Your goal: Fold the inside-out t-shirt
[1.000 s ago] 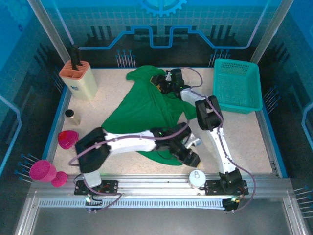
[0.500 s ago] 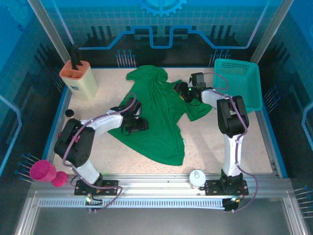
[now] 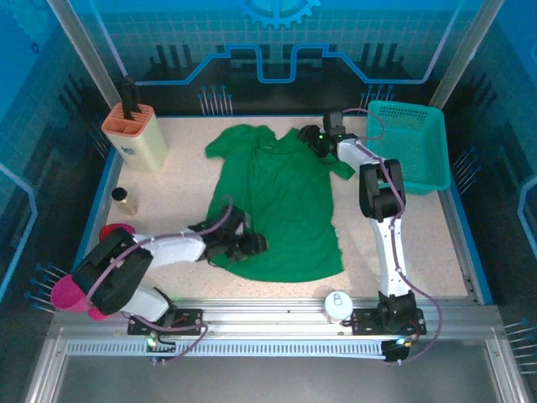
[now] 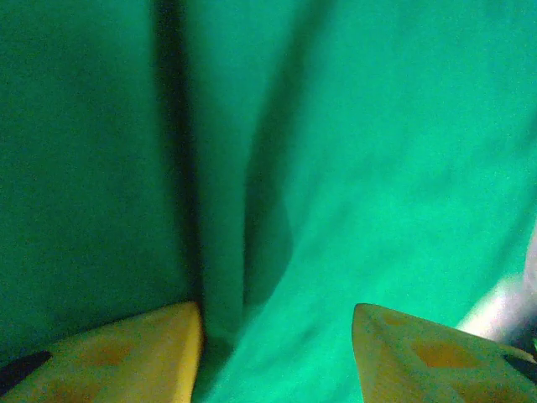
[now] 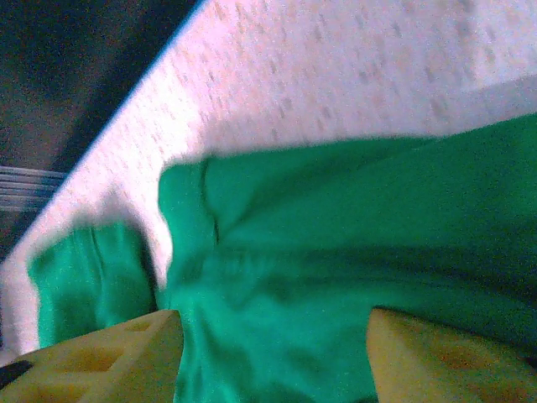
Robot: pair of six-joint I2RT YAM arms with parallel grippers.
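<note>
green t-shirt (image 3: 281, 201) lies spread flat mid-table; left gripper (image 3: 255, 245), arm low and reaching rightward, jaws apart on its near hem; right gripper (image 3: 313, 138), arm stretched far, jaws apart over a sleeve.

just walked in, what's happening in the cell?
Two arms are working on a green t-shirt that lies spread out, mostly flat, on the table. The left tool is at the shirt's near-left hem, and the right tool is at its far-right sleeve. In both wrist views the jaws stand apart with cloth between them. No fold has been made yet.
</note>
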